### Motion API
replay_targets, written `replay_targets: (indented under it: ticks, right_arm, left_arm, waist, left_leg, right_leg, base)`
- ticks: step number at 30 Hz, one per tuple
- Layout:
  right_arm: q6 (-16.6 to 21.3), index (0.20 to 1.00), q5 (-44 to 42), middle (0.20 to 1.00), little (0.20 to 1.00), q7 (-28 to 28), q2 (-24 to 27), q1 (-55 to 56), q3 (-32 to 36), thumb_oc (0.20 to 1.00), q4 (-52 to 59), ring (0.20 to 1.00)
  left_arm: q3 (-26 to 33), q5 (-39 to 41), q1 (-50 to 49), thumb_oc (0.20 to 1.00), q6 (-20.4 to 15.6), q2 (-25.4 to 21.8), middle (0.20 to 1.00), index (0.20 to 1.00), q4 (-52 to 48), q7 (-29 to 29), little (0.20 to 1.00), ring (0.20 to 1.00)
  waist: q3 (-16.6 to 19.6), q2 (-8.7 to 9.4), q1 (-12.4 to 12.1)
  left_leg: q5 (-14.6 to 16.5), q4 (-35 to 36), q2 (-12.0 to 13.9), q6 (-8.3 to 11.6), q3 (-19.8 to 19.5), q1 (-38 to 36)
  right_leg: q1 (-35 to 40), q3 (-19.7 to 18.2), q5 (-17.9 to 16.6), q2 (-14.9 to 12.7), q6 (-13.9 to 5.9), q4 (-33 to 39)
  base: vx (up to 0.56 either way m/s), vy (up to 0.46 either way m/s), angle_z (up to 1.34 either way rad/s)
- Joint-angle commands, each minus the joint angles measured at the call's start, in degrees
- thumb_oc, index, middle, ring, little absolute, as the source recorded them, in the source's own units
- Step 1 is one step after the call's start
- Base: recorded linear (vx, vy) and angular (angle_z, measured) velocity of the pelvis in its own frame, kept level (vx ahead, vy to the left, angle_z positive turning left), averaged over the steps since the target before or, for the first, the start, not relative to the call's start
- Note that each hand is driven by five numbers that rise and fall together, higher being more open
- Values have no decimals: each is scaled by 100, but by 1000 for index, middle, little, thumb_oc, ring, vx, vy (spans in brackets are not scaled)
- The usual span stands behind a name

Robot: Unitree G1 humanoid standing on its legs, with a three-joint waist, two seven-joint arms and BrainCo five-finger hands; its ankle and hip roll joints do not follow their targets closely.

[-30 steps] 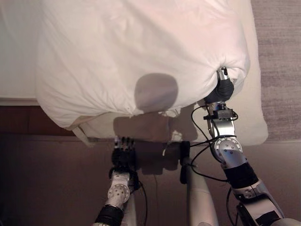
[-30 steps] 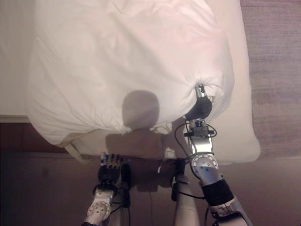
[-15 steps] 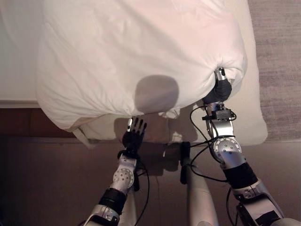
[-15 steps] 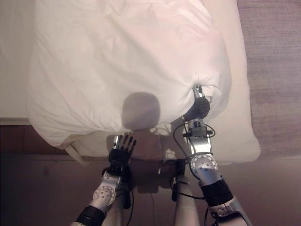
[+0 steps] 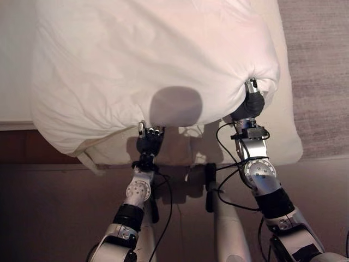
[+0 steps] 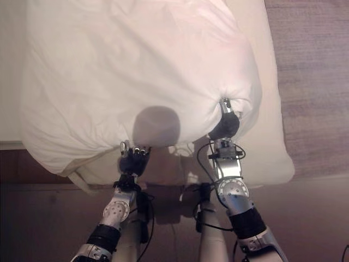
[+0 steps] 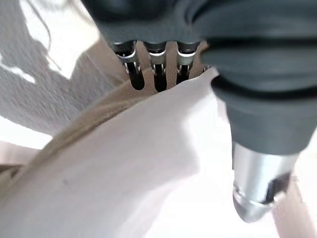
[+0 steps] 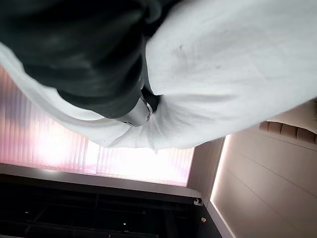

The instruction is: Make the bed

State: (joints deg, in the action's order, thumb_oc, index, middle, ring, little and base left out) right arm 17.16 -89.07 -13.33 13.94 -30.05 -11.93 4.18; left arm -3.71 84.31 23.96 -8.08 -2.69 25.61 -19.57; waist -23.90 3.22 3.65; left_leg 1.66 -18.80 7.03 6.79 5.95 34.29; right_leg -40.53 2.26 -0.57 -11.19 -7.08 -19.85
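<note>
Left eye view: I see the white duvet (image 5: 147, 60) bunched over the bed (image 5: 283, 125), its near edge overhanging the foot. My right hand (image 5: 252, 101) grips a gathered fold at that edge's right end. My left hand (image 5: 149, 141) is at the middle, fingers (image 7: 154, 72) slipped under; its grip I cannot tell.

White puffy duvet (image 5: 152, 60) lay bunched and rumpled across the bed (image 5: 283, 136), its near edge hanging over the mattress side toward 6 o'clock. Its 4 o'clock corner was gathered into a tight pucker, its 7 o'clock corner drooping.
</note>
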Motion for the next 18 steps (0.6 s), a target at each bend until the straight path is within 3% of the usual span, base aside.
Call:
replay_targets:
  ticks: [1, 18]
  right_arm:
    - [38, 200, 80, 200, 200, -585, -163, -119, 179, 200, 609, 200]
    - [11, 200, 235, 200, 200, -575, -171, 45, 459, 200, 615, 200]
  left_arm:
    - [103, 85, 140, 1000, -85, -28, 1000, 1000, -522, -501, 1000, 1000]
    - [911, 176, 69, 1000, -588, -282, 1000, 1000, -831, -460, 1000, 1000]
  waist:
    - [561, 45, 29]
    - [613, -12, -78]
  left_leg:
    - [39, 17, -279, -346, 111, 139]
    - [-31, 75, -317, -354, 9, 212]
  right_leg:
    - [140, 53, 68, 375, 9, -126]
    - [90, 114, 74, 373, 20, -139]
  base:
    - [0, 0, 0]
    - [0, 0, 0]
